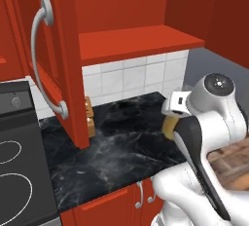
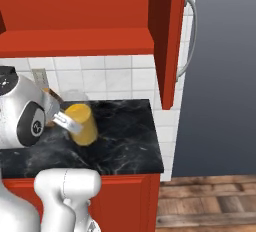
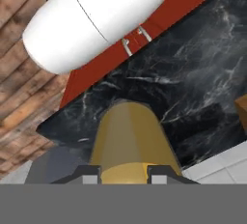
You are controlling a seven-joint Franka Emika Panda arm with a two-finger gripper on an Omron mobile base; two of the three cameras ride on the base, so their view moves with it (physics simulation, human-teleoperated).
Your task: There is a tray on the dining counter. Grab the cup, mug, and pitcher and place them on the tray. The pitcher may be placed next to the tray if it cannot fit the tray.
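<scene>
Above the black worktop (image 2: 125,136), the gripper (image 2: 67,121) is clamped partway closed around the pitcher (image 2: 82,123). It is tilted, just clear of the surface.

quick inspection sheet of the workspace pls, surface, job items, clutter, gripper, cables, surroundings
surface: black marble-patterned worktop on red cabinets
job's things: pitcher, clear glass with orange-yellow lower part, tilted in the grip
clutter: brown wooden item at the backsplash, partly behind the open cabinet door
grippers: gripper shut on the pitcher
cables: nothing seen
surroundings: white tile backsplash, red shelf, stove, grey wall, wood floor
</scene>
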